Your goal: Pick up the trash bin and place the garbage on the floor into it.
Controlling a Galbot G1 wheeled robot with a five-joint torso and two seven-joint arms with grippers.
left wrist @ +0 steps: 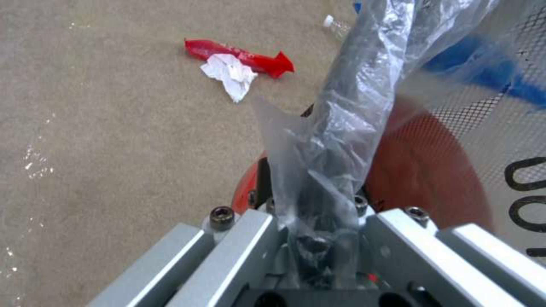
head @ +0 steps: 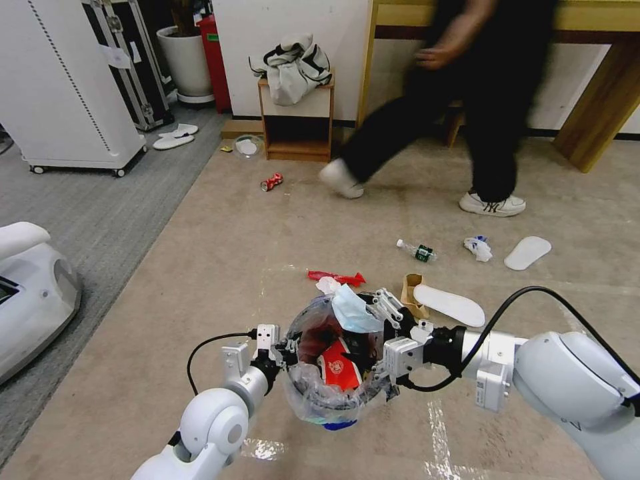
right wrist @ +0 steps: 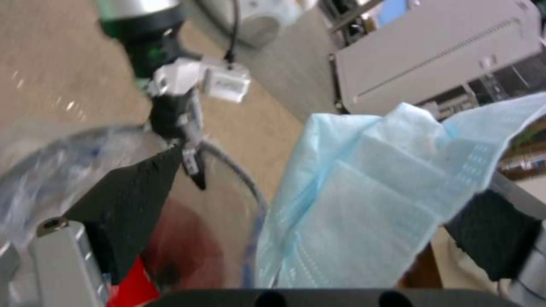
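The trash bin (head: 313,393), lined with a crinkled clear bag, hangs above the beige floor (head: 220,267) with red wrappers inside. My left gripper (head: 288,348) is shut on its near-left rim; the left wrist view shows the bag-wrapped rim (left wrist: 341,140) between the fingers. My right gripper (head: 377,340) is open at the bin's right rim, and a light blue face mask (right wrist: 370,196) hangs between its spread fingers over the bin. Garbage on the floor: a red wrapper (head: 337,277), white tissue (head: 327,285), brown carton (head: 412,293), slipper (head: 449,305), bottle (head: 417,251) and crushed can (head: 271,181).
Another tissue (head: 478,247) and slipper (head: 527,253) lie to the right. A wooden stand (head: 297,120) with a bag is at the back, a white cabinet (head: 67,87) back left, a white machine (head: 30,293) on the grey carpet at left, and a wooden table leg (head: 597,107) back right.
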